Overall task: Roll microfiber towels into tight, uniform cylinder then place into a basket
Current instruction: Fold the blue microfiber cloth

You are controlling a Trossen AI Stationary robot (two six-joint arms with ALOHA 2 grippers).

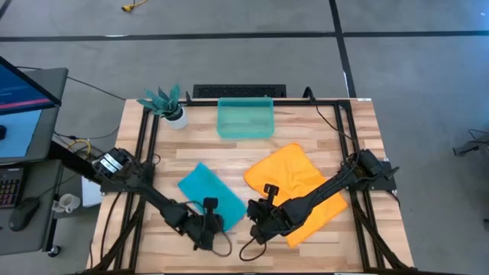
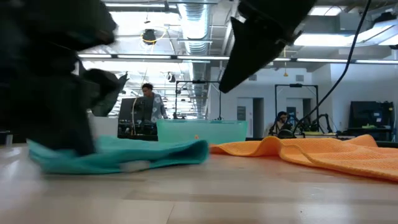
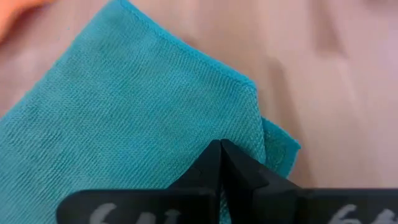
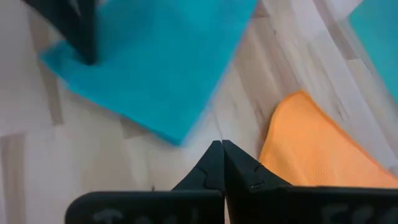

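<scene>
The teal-blue towel [image 1: 210, 189] lies flat on the wooden table, left of the larger orange towel [image 1: 299, 187], which lies spread and rumpled. The translucent teal basket [image 1: 245, 118] stands at the far middle. My left gripper [image 1: 208, 224] is shut and down at the teal towel's near corner [image 3: 124, 106]; that corner has a small fold of a lower layer sticking out [image 3: 281, 146]. My right gripper [image 1: 260, 223] is shut and empty, raised above bare table [image 4: 186, 168] between the two towels, as the low view [image 2: 261, 43] shows. My left gripper's shut fingertips come slanting down from the near side onto the teal towel's top layer, close to its near corner [image 3: 205, 134]. The towel lies flat on the table under them. Whether any cloth is caught between the fingers, I cannot tell.
A teal-leaved plant in a white pot [image 1: 170, 107] stands at the far left beside the basket. Black rails [image 1: 147, 145] run along both table sides. Bare wood shows near the table's front edge [image 1: 321, 252]. One person stands and another sits far behind the table [image 2: 149, 102].
</scene>
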